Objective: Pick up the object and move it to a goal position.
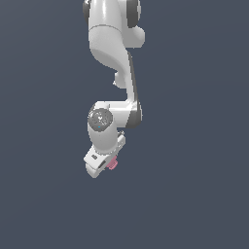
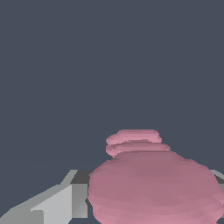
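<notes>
Beneath the white arm (image 1: 113,44), the hand (image 1: 103,163) grips the pink object (image 1: 113,164) between its fingers (image 2: 57,203) (rounded body large in the wrist view). The pickup looks done; carrying it to the goal remains, and no goal marker shows against the plain grey backdrop. No brands or writing are legible.

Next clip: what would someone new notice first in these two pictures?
The white arm hanging down the middle of the exterior view against a plain dark blue-grey backdrop. A bit of the pink object peeks out at the gripper. In the wrist view that rounded pink lump looms large, with a grey finger beside it.
</notes>
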Robot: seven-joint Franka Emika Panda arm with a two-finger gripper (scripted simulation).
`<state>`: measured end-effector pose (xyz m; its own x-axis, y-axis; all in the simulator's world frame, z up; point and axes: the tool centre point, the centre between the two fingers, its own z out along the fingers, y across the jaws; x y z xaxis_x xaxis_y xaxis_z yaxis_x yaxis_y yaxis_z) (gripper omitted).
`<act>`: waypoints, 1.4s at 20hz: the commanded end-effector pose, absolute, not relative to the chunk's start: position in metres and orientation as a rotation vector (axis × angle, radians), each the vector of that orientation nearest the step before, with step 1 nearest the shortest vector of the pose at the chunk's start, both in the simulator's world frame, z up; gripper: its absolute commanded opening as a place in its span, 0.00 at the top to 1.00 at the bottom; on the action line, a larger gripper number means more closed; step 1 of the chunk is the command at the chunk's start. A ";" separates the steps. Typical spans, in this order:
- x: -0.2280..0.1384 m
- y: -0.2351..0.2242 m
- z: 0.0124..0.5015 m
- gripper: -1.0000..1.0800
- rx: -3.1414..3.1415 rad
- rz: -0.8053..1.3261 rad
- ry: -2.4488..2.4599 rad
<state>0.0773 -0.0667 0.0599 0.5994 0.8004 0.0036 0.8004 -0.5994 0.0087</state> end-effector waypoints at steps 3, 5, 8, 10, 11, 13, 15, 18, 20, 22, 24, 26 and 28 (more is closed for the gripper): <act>0.090 -0.080 0.094 1.00 2.830 0.036 1.317; 0.097 -0.088 0.114 1.00 2.845 0.049 1.265; 0.108 -0.103 0.149 1.00 2.869 0.072 1.176; 0.115 -0.114 0.174 1.00 2.883 0.087 1.111; 0.118 -0.120 0.187 1.00 2.891 0.095 1.078; 0.124 -0.132 0.214 1.00 2.904 0.111 1.009; 0.129 -0.143 0.240 1.00 2.915 0.127 0.941; 0.134 -0.160 0.276 1.00 2.927 0.147 0.849; 0.136 -0.170 0.297 1.00 2.933 0.159 0.794; 0.138 -0.179 0.316 1.00 2.937 0.169 0.744; 0.139 -0.187 0.334 1.00 2.941 0.179 0.699; 0.140 -0.194 0.350 1.00 2.943 0.187 0.658; 0.140 -0.200 0.362 1.00 2.944 0.194 0.625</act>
<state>0.1403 -0.1955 0.3524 0.8991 0.4271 0.0958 0.4118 -0.8996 0.1456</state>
